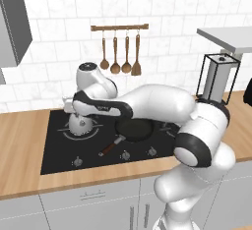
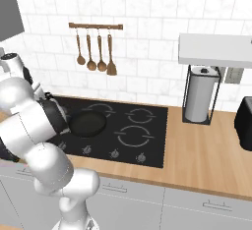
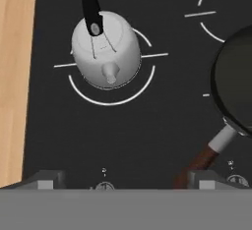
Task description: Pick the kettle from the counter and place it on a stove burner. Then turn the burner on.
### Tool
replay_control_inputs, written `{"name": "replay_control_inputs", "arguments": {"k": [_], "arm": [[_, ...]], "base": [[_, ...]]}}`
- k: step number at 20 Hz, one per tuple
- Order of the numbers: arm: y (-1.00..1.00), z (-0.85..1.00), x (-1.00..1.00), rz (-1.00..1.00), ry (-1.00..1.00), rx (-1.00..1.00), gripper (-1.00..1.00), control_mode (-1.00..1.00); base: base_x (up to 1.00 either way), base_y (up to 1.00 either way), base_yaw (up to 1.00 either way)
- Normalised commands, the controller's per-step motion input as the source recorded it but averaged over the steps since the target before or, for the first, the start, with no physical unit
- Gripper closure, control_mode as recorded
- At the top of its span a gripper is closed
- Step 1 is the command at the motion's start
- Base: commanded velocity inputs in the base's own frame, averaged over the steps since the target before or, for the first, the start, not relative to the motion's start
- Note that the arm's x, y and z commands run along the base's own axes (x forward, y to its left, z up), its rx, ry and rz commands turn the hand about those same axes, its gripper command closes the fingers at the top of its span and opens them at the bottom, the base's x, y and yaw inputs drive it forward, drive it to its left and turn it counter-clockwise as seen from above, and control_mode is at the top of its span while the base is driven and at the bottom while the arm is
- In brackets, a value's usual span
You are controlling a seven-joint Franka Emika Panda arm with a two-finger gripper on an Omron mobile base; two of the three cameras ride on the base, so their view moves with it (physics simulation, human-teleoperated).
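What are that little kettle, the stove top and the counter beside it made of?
It is a rendered kitchen, so this is by look alone. The kettle seems brushed pale metal, silvery and matte, with a dark, perhaps plastic, handle. The stove looks like smooth black glass with thin white rings printed on it. The counter looks like light brown wood with plank grain.

Silvery-white kettle (image 3: 106,47), black stove (image 3: 123,126), seemingly reddish-handled black pan (image 3: 236,86).

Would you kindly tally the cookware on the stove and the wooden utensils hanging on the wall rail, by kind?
Kettle: 1
Frying pan: 1
Hanging wooden utensils: 4
Total: 6
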Motion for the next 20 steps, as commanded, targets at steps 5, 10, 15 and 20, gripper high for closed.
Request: {"name": "replay_control_inputs", "arguments": {"k": [5,10,15,20], "arm": [[0.02,0.0,-0.61,0.0,0.21,-0.07,-1.0,-1.0],[0.26,-0.15,-0.26,0.07,0.09,-0.03,-1.0,-1.0],[0.2,-0.43,-0.07,0.13,0.09,-0.01,-1.0,-1.0],[0.13,-0.08,-0.06,0.04,0.02,-0.01,-1.0,-1.0]], "base": [[0.0,0.0,0.0],[0.0,0.0,0.0],[0.0,0.0,0.0],[0.0,0.0,0.0]]}}
